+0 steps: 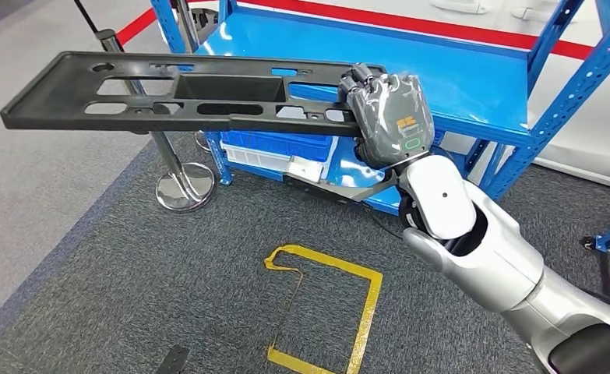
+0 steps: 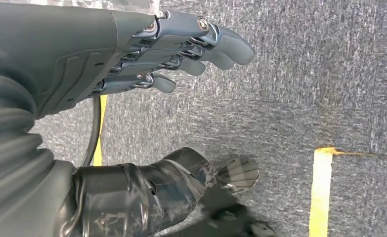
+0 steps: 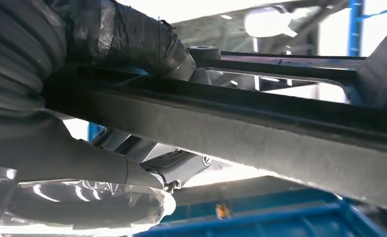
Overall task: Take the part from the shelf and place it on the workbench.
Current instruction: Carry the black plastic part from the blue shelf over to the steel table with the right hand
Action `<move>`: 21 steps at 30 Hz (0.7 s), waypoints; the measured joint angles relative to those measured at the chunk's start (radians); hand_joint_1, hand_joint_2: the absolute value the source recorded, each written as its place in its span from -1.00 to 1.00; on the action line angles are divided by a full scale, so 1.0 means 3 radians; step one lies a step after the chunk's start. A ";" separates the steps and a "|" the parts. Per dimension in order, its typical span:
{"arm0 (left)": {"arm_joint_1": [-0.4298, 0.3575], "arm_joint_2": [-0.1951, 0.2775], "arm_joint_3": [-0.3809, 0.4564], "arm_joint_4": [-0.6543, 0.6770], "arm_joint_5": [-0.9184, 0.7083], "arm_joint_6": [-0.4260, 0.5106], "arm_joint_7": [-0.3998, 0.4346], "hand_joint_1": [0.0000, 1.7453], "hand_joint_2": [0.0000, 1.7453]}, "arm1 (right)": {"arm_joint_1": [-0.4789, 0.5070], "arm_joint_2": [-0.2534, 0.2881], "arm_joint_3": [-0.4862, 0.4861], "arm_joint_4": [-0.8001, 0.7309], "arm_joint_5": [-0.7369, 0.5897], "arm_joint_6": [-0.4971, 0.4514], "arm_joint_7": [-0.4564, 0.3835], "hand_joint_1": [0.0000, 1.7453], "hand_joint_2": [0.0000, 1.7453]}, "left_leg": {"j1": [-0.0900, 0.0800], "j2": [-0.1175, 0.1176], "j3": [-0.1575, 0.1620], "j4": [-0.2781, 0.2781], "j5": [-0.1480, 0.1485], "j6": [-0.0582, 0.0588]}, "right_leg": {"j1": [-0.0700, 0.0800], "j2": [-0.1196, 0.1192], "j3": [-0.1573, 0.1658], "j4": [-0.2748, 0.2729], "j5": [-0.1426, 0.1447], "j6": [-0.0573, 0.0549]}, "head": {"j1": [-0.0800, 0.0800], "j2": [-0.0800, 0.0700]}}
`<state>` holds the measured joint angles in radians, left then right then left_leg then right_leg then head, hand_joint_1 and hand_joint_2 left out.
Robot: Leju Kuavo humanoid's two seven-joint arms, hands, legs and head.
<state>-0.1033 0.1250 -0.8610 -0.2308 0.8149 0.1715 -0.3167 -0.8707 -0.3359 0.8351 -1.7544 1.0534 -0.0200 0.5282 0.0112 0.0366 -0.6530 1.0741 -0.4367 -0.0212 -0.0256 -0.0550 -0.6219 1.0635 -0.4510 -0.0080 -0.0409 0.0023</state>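
Holding one end of the long black part (image 1: 181, 92) in the right hand (image 1: 387, 117); fingers (image 1: 357, 78) curled over the top edge of the part, thumb under it, seen up close in the right wrist view as the thumb (image 3: 127, 29) pressing on one face of the dark bar (image 3: 240, 123); pinching the part, then, not spread. Sticking out flat and sideways from those fingers, up in the air, the rest of the part; full of long holes and one deep box shape in the middle; far end well away from the fingers, touching nothing that can be seen. Just past the fingers, the blue shelf (image 1: 473, 86) with its flat blue top; under the fingers, a blue bin (image 1: 274, 144) and a white box (image 1: 309, 167) on the low level of the shelf. Below the far end of the part, a shiny metal post (image 1: 178, 175) on a round foot. Down low, near the silver right arm, a yellow tape mark (image 1: 368, 304) on the grey carpet (image 1: 130, 280).

Hanging over the carpet, the left hand (image 2: 147, 54); fingers (image 2: 216, 44) stretched out straight and side by side, thumb held apart from them, nothing in between; past the fingertips, a strip of yellow tape (image 2: 321, 192) on the carpet.
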 joint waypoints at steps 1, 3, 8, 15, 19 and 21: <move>-0.0004 0.0002 0.0000 0.0000 0.0000 -0.0005 -0.0003 -1.00 1.00 | 0.0001 -0.0003 0.0000 -0.0011 0.0004 -0.0007 -0.0007 1.00 1.00 | -0.0017 0.0031 0.0051 -0.0106 0.0021 0.0027 | 0.0006 -0.0023 0.0004 -0.0007 0.0001 0.0016 | 0.0000 0.0000; -0.0004 0.0005 0.0000 0.0000 0.0002 -0.0010 -0.0008 -1.00 1.00 | 0.0004 -0.0009 0.0000 -0.0027 0.0010 -0.0017 -0.0014 1.00 1.00 | -0.0037 0.0006 0.0054 -0.0149 0.0028 0.0077 | 0.0012 -0.0066 0.0018 -0.0035 0.0011 0.0056 | 0.0000 0.0000; 0.0005 0.0017 -0.0001 0.0001 0.0003 -0.0012 -0.0017 -1.00 1.00 | 0.0023 -0.0038 -0.0003 -0.0062 0.0025 -0.0021 -0.0038 1.00 1.00 | -0.0021 -0.0124 0.0115 -0.0267 0.0102 0.0175 | 0.0030 0.0135 -0.0153 0.0392 -0.0277 0.0086 | 0.0027 0.0000; 0.0000 0.0017 -0.0007 0.0001 -0.0019 -0.0014 -0.0021 -1.00 1.00 | 0.0090 -0.0054 -0.0013 -0.0083 -0.0245 -0.0103 -0.0109 1.00 1.00 | -0.0033 -0.0394 0.0064 -0.0155 0.0074 0.0167 | 0.0010 0.0349 -0.0060 0.0221 -0.0072 0.0059 | 0.0030 0.0000; 0.0006 0.0032 -0.0020 0.0001 -0.0030 -0.0016 0.0003 -1.00 1.00 | 0.0104 -0.0057 -0.0020 -0.0109 -0.0328 -0.0174 -0.0126 1.00 1.00 | -0.0014 -0.0524 -0.0024 -0.0102 0.0075 0.0107 | 0.0007 0.0384 0.0012 0.0037 -0.0039 0.0034 | 0.0026 0.0000; 0.0021 0.0032 -0.0026 0.0001 -0.0031 -0.0017 0.0007 -1.00 1.00 | 0.0106 -0.0056 -0.0020 -0.0114 -0.0338 -0.0181 -0.0125 1.00 1.00 | -0.0016 -0.0459 -0.0058 -0.0051 0.0046 0.0074 | -0.0002 0.0316 0.0022 0.0025 -0.0030 0.0004 | 0.0014 0.0000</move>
<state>-0.0970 0.1346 -0.8687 -0.2304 0.8055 0.1662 -0.3146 -0.8389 -0.3527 0.8289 -1.7887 0.9521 -0.0744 0.4906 0.0064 -0.1013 -0.6703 1.0589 -0.4227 0.0010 -0.0263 0.0397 -0.6153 1.0709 -0.4600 -0.0067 -0.0366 0.0023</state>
